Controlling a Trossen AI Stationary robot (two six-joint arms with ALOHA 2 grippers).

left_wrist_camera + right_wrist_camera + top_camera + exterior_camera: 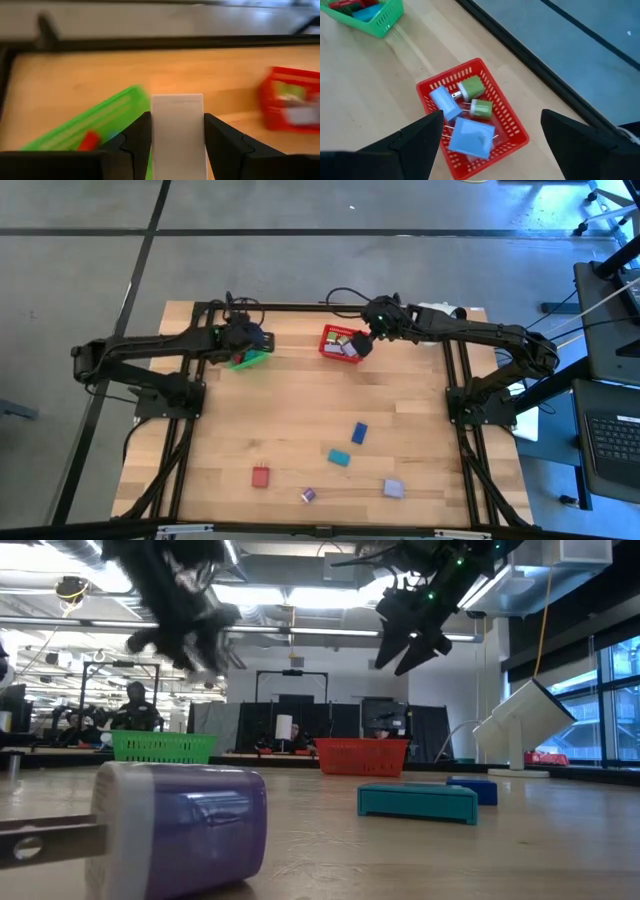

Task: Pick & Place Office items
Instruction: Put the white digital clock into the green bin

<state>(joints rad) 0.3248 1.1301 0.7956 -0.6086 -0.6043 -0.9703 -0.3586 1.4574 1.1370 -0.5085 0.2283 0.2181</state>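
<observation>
My left gripper [177, 122] is shut on a white block [177, 115], above the green mesh basket [250, 360] at the table's far left. The basket holds a red piece [89, 141]. My right gripper [492, 117] is open and empty, above the red mesh basket [470, 120]. That basket holds light blue pieces [471, 136] and two green ones [471, 89]. On the near half of the table lie a blue piece [359, 432], a teal piece [339, 457], a red piece [260, 476], a small purple-and-white plug [308, 495] and a lavender piece [394, 488]. My left gripper pinches the white block by its two opposite long sides [159, 135] between the two fingers. The block's free end reaches out past the fingertips. The block is lifted clear, over the green basket [100, 122].
The dark frame rail [330, 306] runs along the table's far edge just behind both baskets. The arms' bases stand at the table's left [165, 395] and right [480, 405] sides. The low view shows the plug [180, 830] close up, with the teal [418, 802] and blue [472, 790] pieces beyond it.
</observation>
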